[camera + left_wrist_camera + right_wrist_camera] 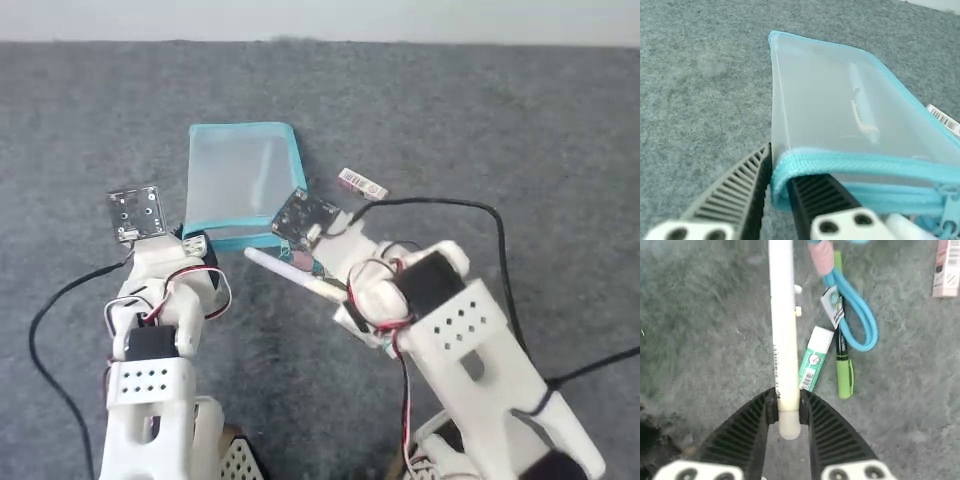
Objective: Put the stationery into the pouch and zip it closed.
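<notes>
A translucent pouch (240, 180) with teal edging sits tilted on the grey carpet. My left gripper (779, 186) is shut on its near corner by the zipper edge (865, 167). One pen (860, 107) shows through the pouch wall. My right gripper (788, 407) is shut on the end of a white pen (783, 325), held low over the carpet, its tip (252, 254) near the pouch's zipper side. Beneath it lie a green-and-white glue stick, a green pen (843, 362) and a blue loop strap (857, 315).
A small pink-and-white packet (362, 183) lies on the carpet to the right of the pouch, also near the pouch edge (943, 118). Cables (460, 205) trail from the right arm. Grey carpet (480, 120) spreads open behind and to both sides.
</notes>
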